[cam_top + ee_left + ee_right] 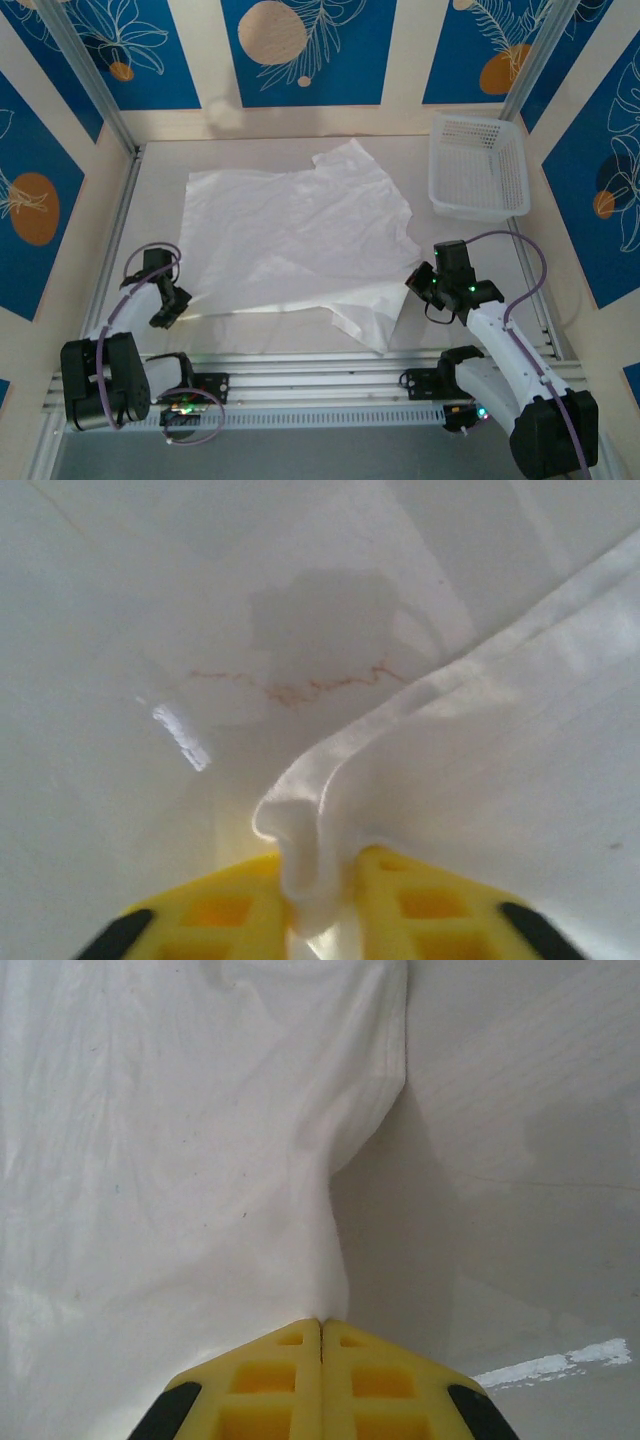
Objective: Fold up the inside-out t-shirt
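Pinching t-shirt (300,230) edge — left pincer (320,885) | right pincer (322,1328) — clamped on it too | long axis left-right

t-shirt (290,235): on table (160,195), centre | basket (480,170): behind-right of it, apart

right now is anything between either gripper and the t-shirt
Nothing visible does. The left gripper pinches a fold of the t-shirt, and the right gripper is shut on its edge.

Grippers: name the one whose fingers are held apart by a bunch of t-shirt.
The left gripper: a rolled t-shirt edge sits between its yellow fingers. The right gripper has its fingers meeting flush, pinching only thin fabric.
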`<state>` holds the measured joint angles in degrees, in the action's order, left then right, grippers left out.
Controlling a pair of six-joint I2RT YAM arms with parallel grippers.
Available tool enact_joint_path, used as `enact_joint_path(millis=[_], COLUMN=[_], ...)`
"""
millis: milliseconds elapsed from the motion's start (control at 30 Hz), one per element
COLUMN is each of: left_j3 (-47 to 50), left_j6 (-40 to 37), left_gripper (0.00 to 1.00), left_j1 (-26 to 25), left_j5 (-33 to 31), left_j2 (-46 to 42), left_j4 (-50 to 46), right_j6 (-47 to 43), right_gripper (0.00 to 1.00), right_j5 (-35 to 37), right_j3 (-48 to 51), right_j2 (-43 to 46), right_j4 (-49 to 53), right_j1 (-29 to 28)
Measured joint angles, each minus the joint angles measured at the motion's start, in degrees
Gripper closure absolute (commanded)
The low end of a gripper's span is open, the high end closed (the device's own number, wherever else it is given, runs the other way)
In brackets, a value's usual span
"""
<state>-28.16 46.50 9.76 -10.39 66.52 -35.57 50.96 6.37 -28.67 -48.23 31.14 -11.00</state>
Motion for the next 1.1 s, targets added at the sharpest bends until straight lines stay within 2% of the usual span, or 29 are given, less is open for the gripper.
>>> enact_joint_path(millis=[133, 333, 467, 633, 767, 1100], left_j3=[0.11, 2.93, 3.93, 1.97, -3.37, -12.9], left_j6=[-0.31, -0.48, -1.68, -4.52, -5.88, -7.3], left_gripper=[1.0, 1.0, 1.0, 1.0, 1.0, 1.0], left_j1=[0.26, 0.31, 0.33, 0.31, 0.33, 0.31], left_j5=[-0.17, 2.05, 6.01, 10.38, 10.67, 11.58], left_j2=[-1.14, -8.52, -15.85, -19.1, -16.68, 0.24], left_j4=[-0.39, -0.42, -0.87, -0.68, 1.22, 8.68], right_j6=[0.07, 2.4, 3.48, 2.8, 0.31, -1.62], right_gripper=[1.0, 1.0, 1.0, 1.0, 1.0, 1.0], right_j5=[0.35, 1.77, 1.79, 2.03, 2.64, 0.81], right_j3=[0.04, 4.11, 5.55, 2.75, -3.37, -10.88], right_j2=[0.15, 5.55, 9.7, 8.24, 1.46, -15.98], right_j4=[1.09, 4.96, 8.68, 9.62, 6.64, -7.13], right_j1=[0.02, 0.26, 0.28, 0.37, 1.27, 6.71])
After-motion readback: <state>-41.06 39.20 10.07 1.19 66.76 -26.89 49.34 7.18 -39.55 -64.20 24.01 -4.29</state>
